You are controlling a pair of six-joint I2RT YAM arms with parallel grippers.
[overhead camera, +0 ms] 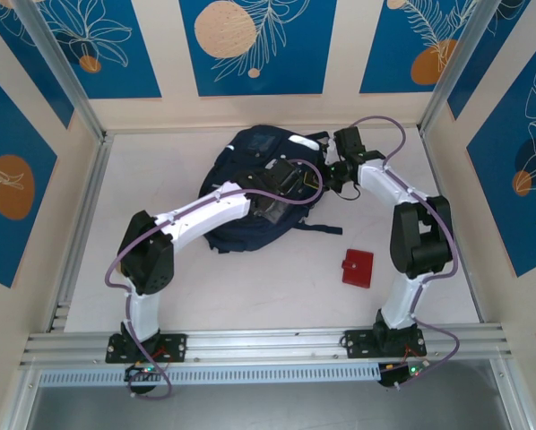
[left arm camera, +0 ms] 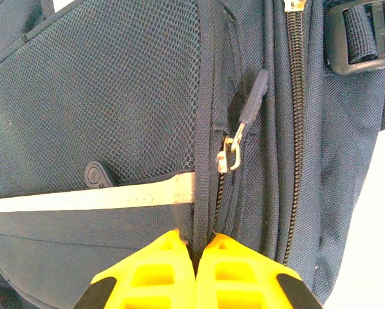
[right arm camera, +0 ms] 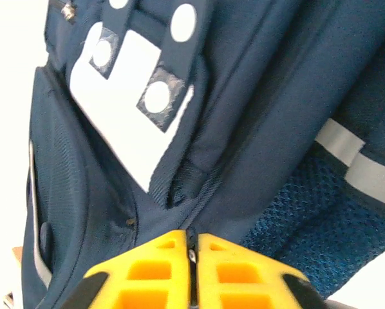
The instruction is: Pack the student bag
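Listing by view.

Left wrist: my left gripper (left arm camera: 196, 243) has its fingers pressed together, pinching an upright fabric strip of the student bag (left arm camera: 347, 167). A zip tab (left arm camera: 231, 153) hangs just beyond, untouched, with a mesh pocket (left arm camera: 102, 90) beside it. Risk: the strip slips free under a hard pull, or the whole bag drags.

Right wrist: my right gripper (right arm camera: 194, 248) has its fingers pressed together at a zip seam below the white patch (right arm camera: 125, 109). A small pale bit sits between them; what it is, I cannot tell. Risk: my two arms pulling against each other could strain the seam.

Top view: the bag lies toward the back middle of the white table (overhead camera: 250, 287). A red wallet (overhead camera: 358, 268) lies apart at near right, unpacked. Blue walls (overhead camera: 259, 45) carry orange discs, and a metal rail (overhead camera: 268, 345) runs along the near edge.
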